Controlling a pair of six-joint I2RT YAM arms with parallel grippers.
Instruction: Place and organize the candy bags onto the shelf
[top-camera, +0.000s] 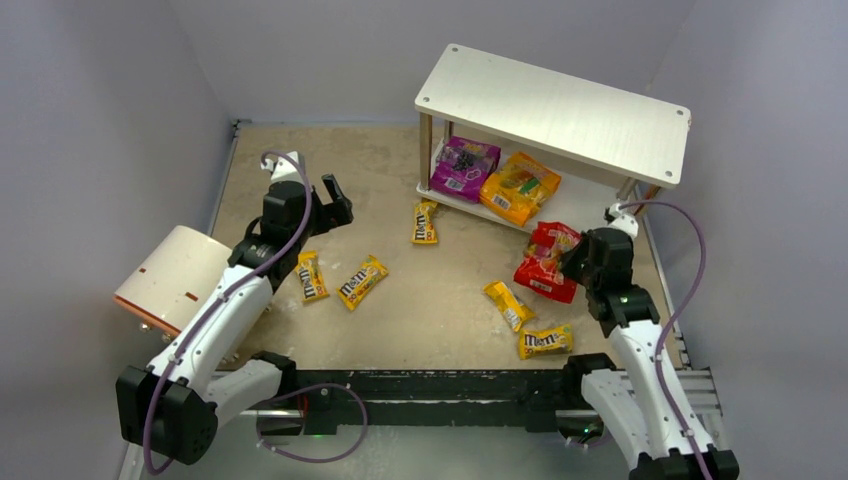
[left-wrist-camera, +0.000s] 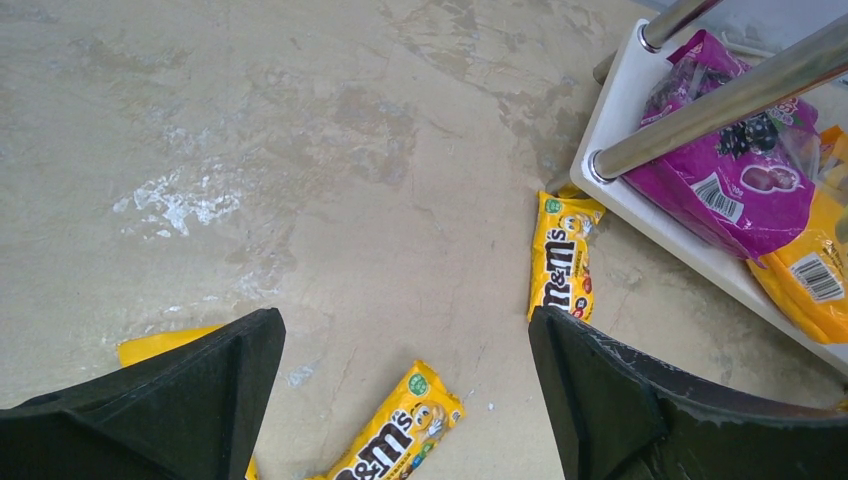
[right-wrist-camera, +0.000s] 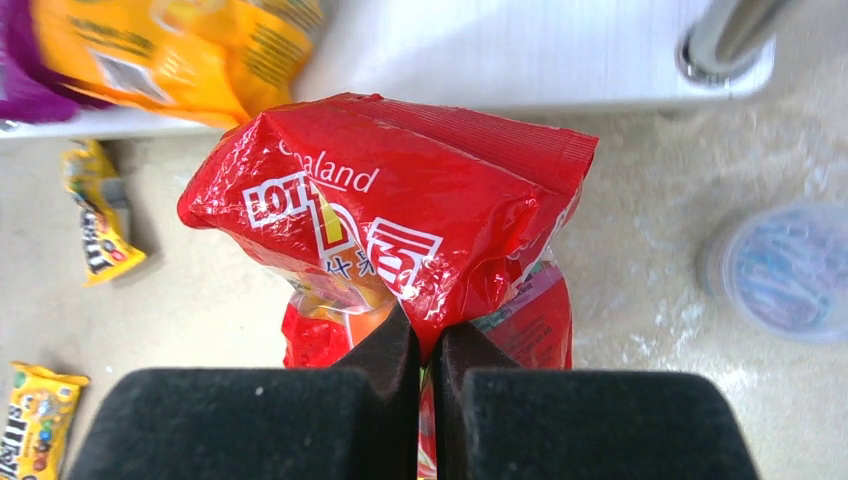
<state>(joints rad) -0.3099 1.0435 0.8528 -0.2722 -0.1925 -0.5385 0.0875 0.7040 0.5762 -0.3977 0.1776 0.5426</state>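
Observation:
The shelf (top-camera: 555, 110) stands at the back right. A purple bag (top-camera: 464, 167) and an orange bag (top-camera: 520, 186) lie on its lower board (right-wrist-camera: 500, 50). My right gripper (top-camera: 575, 262) is shut on the crumpled red bag (right-wrist-camera: 400, 200) and holds it just in front of that board. Several yellow M&M's packets lie on the table: one by the shelf post (top-camera: 425, 222), two at the left (top-camera: 312, 276) (top-camera: 361, 282), two at the front right (top-camera: 508, 305) (top-camera: 545, 341). My left gripper (left-wrist-camera: 405, 320) is open and empty above a packet (left-wrist-camera: 400, 430).
A white-and-tan board with rounded corners is at the left, beside my left arm. A small clear round object (right-wrist-camera: 785, 270) sits on the table right of the red bag. Metal shelf posts (left-wrist-camera: 720, 100) stand at the shelf's near corners.

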